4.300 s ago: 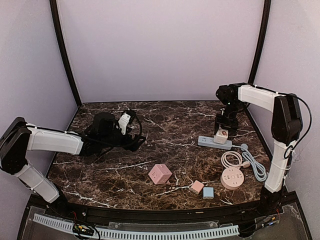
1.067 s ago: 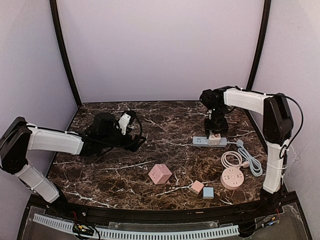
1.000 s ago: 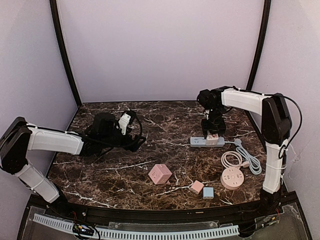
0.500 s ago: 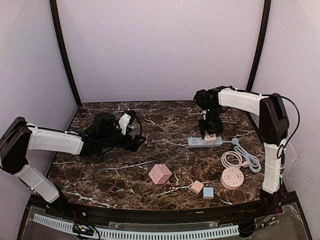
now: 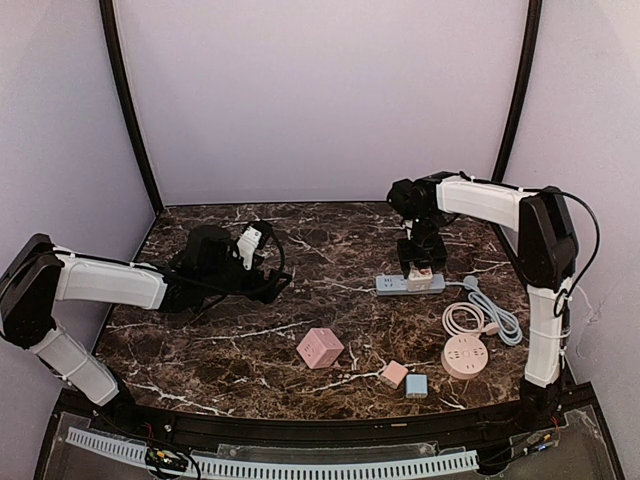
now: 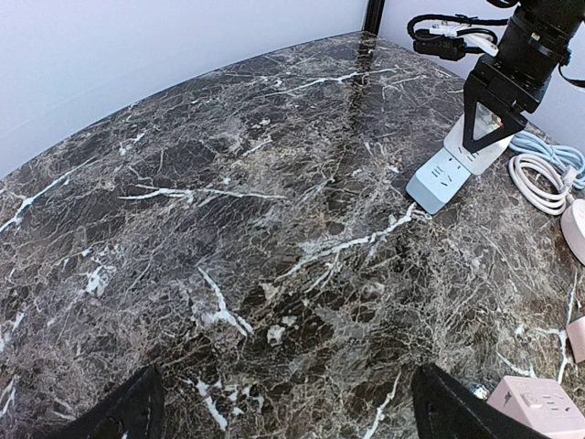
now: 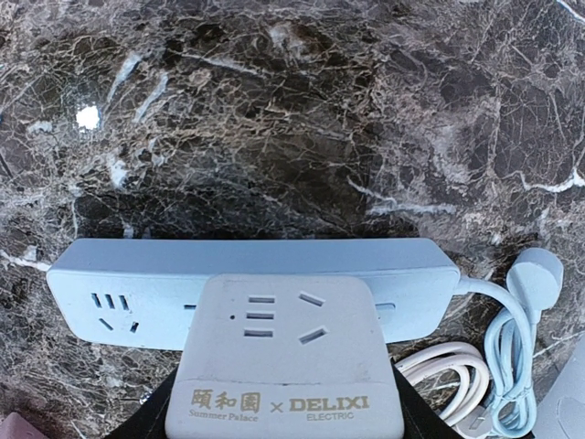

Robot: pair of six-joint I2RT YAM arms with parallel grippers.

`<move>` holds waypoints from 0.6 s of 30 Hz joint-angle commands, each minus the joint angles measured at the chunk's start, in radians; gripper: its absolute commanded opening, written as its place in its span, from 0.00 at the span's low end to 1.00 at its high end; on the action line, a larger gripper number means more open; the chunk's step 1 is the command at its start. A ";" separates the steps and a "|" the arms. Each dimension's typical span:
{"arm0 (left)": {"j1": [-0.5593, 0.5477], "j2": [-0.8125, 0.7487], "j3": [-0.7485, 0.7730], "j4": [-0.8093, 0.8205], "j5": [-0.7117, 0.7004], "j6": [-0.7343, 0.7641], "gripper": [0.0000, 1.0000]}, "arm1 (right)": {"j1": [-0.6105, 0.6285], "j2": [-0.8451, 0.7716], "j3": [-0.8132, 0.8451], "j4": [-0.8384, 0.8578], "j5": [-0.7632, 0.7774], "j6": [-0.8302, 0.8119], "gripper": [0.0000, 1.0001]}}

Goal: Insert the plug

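A white cube-shaped plug (image 7: 283, 357) with gold lettering is held in my right gripper (image 7: 283, 413), whose dark fingers (image 7: 146, 422) press on its two sides. The plug rests on the middle of the light blue power strip (image 7: 247, 270); its pins are hidden. From the top view the right gripper (image 5: 420, 262) points down onto the strip (image 5: 392, 285) at the right of the table. My left gripper (image 5: 272, 272) hovers over the left half, far from the strip. Its fingers (image 6: 128, 416) are spread wide, with only marble between them.
A pink cube socket (image 5: 320, 348) lies near the front middle. A small pink adapter (image 5: 394, 374) and a small blue one (image 5: 416, 385) lie beside it. A round pink socket (image 5: 464, 355) with a coiled white cord, and the strip's blue cord (image 5: 497, 318), fill the right front.
My right gripper, the plug and the power strip have slid slightly left together. The left arm has stayed still.
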 commanded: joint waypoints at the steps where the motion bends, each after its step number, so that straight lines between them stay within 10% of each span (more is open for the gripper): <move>1: 0.001 -0.027 -0.014 -0.016 -0.002 0.004 0.95 | 0.017 0.033 -0.036 -0.008 0.009 0.006 0.19; 13: 0.001 -0.044 -0.021 -0.015 0.005 0.004 0.95 | 0.017 -0.033 -0.037 0.013 0.015 -0.004 0.95; 18: 0.001 -0.052 -0.025 -0.016 0.006 0.003 0.95 | 0.015 -0.036 -0.029 0.015 0.017 0.000 0.99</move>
